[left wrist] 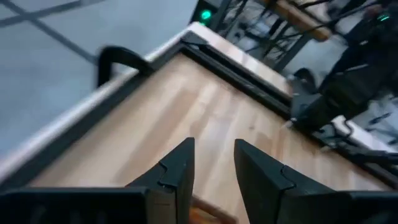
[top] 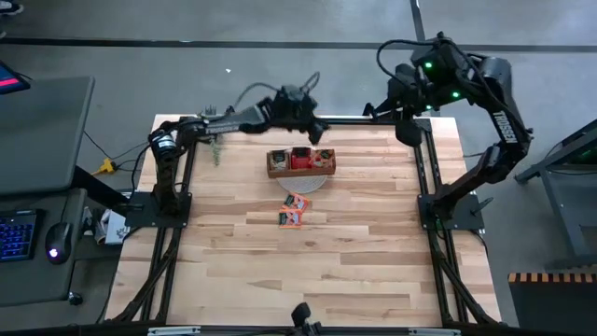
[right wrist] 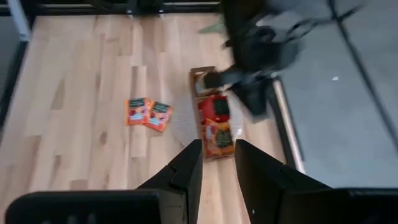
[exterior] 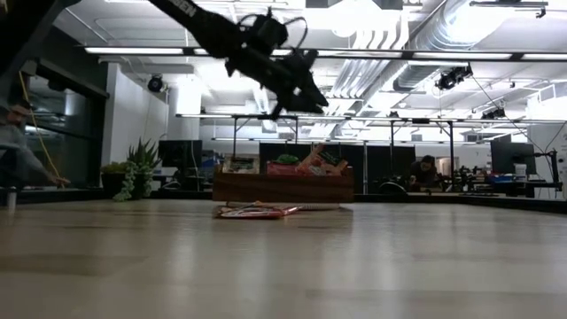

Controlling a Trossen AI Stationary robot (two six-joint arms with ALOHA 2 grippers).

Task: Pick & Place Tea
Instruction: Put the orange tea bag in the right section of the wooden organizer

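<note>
Tray (top: 300,162): brown wooden, far centre of worktop (top: 373,261), red sachets inside.
Loose tea sachets (top: 294,211): two orange-red, flat on worktop just near side of tray, touching each other.
Left claw (top: 318,131): raised above tray's far edge, fingers slightly parted, empty.
Right claw (right wrist: 217,163): high over far edge, right of centre, fingers slightly parted, empty.
Advice: bring left claw nearward over loose pair, descend vertically, pinch single sachet by edge, avoid dragging neighbour.

Overhead, table-level, 2 wrist views share tray (top: 300,162)
</note>
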